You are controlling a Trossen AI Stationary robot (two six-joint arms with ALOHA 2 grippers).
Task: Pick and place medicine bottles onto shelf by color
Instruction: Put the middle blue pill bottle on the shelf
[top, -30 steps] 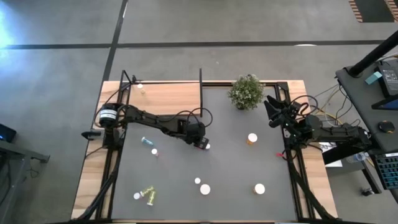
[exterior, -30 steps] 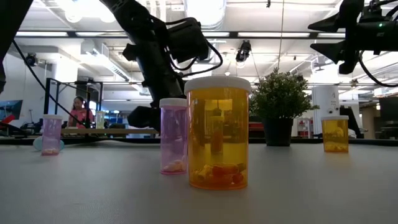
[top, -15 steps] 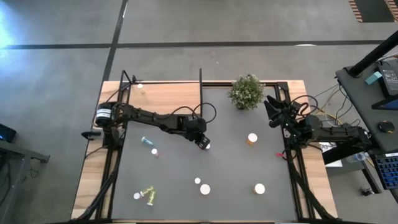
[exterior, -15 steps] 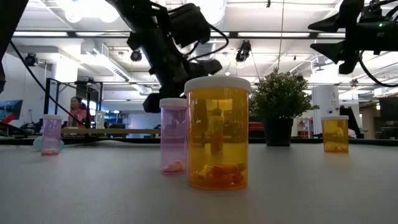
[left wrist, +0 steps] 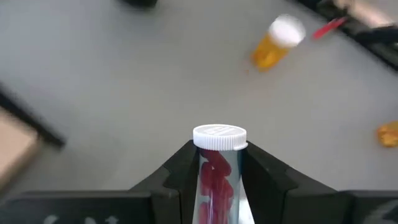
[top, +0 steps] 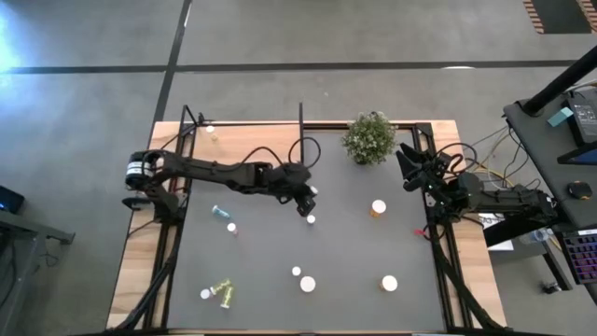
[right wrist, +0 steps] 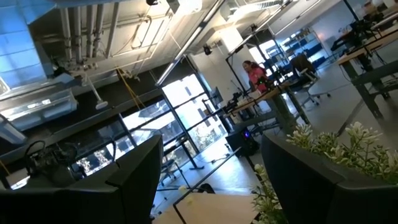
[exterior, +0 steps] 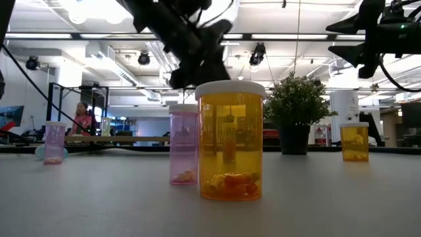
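Note:
My left gripper [left wrist: 219, 155] is shut on a small clear medicine bottle [left wrist: 216, 180] with red pills and a white cap. It is high above the table's middle in the high view [top: 306, 194] and the low view [exterior: 196, 60]. My right gripper [right wrist: 211, 180] is open and empty, raised over the far right corner [top: 408, 168]. The shelf [top: 244, 142] is a light-wood board with black posts at the far left, with one small bottle [top: 210, 131] on it. Other bottles stand on the table, among them a large orange one [exterior: 230, 141] and a pink one [exterior: 183, 145]. My left gripper pinches the bottle's body [left wrist: 217, 171] between its two fingers, just behind the white cap [left wrist: 219, 137]. The fingers [left wrist: 180, 168] lie across the bottle, and the cap sticks out above them. The bottle is lifted clear of the table.
A potted plant [top: 369, 137] stands at the far edge. An orange bottle [top: 378, 207] stands right of my left gripper, and a white cap [top: 311, 219] shows just on its near side. A bluish bottle [top: 221, 212], a pink one [top: 231, 227] and yellow-green ones [top: 224, 294] are at the left.
My left gripper has risen from close to the table to well above it and gone a little toward the far edge, now shut on the bottle.

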